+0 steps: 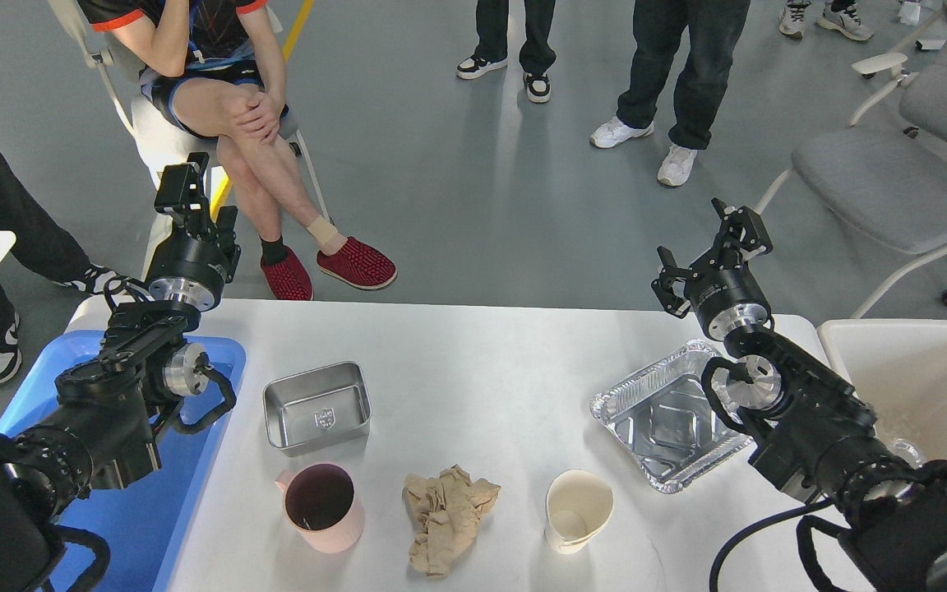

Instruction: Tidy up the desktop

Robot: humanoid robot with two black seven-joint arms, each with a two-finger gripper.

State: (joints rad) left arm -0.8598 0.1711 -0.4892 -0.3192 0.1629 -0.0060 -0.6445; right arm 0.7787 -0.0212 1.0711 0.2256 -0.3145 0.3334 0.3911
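Currently the desktop (473, 362) fills the view's middle. Near its front edge stand a pink mug (321, 507), crumpled brown paper (444, 520) and a paper cup (576, 510). A steel tin (317, 407) sits left of centre, a foil tray (662, 415) toward the right edge. Left gripper (194, 201) hangs beyond the far-left corner, right gripper (708, 251) beyond the far edge; both spread apart, empty.
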